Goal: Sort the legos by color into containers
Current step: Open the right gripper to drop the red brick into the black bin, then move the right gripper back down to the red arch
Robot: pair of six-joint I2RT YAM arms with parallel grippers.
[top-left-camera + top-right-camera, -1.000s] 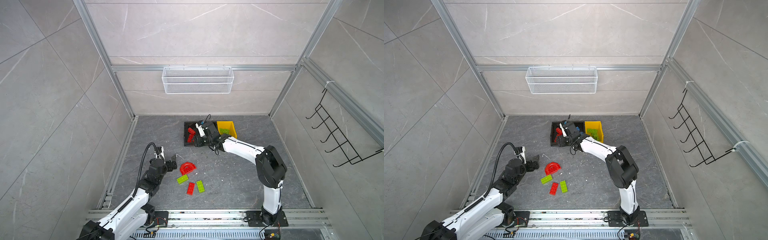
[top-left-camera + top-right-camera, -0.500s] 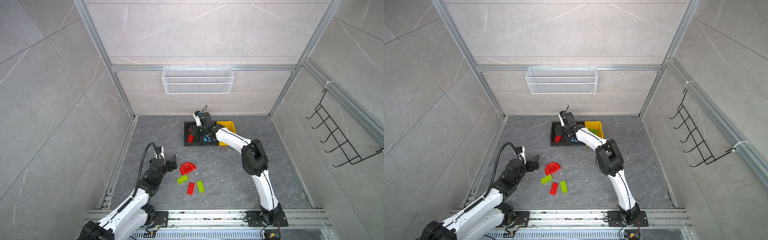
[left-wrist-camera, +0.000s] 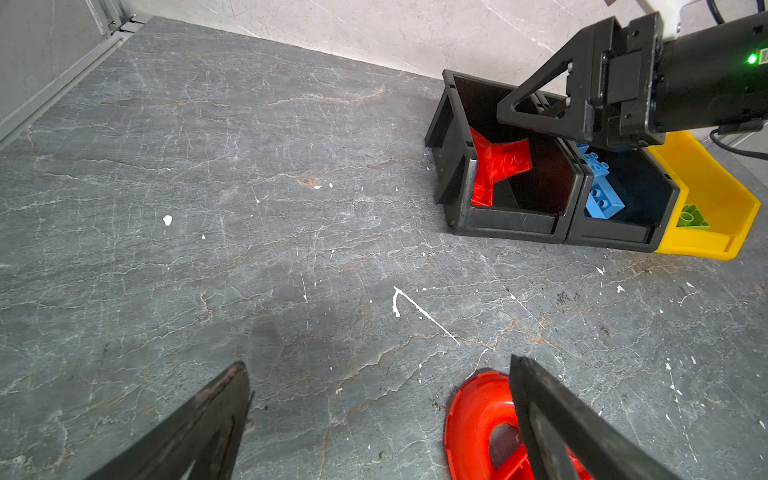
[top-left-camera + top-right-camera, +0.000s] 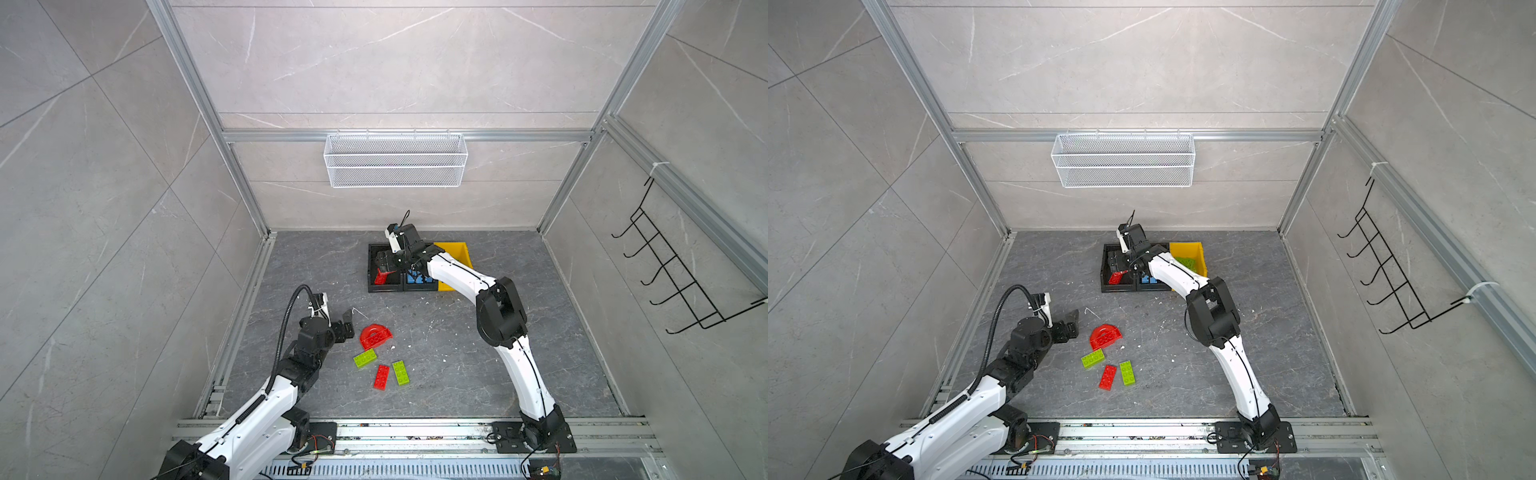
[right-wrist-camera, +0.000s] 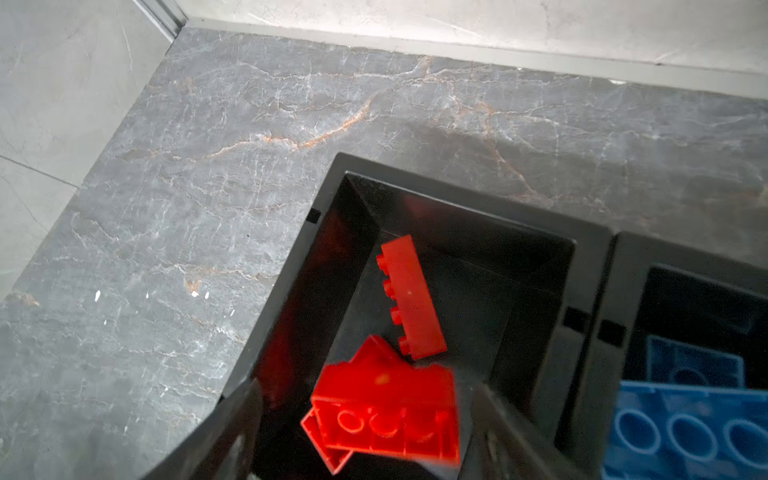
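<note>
Right wrist view looks down into the end black bin (image 5: 457,196) of the three joined containers. The right tool (image 5: 365,386) hangs over this bin with its fingers apart. A blurred red brick (image 5: 386,411) is between them, and I see no finger touching it. A second red brick (image 5: 411,299) rests on its side on the floor of the same bin.

In the left wrist view the middle black bin (image 3: 615,232) holds blue bricks (image 3: 602,199), and the yellow bin (image 3: 706,174) holds a green brick (image 3: 692,218). The left tool (image 3: 378,365) is near the table (image 4: 457,374), with fingers wide apart and holding nothing, just beside the red arch piece (image 4: 375,336).

In both top views a loose green brick (image 4: 365,358), a loose red brick (image 4: 381,377) and another loose green brick (image 4: 400,372) lie near the arch, well apart from the bins.
</note>
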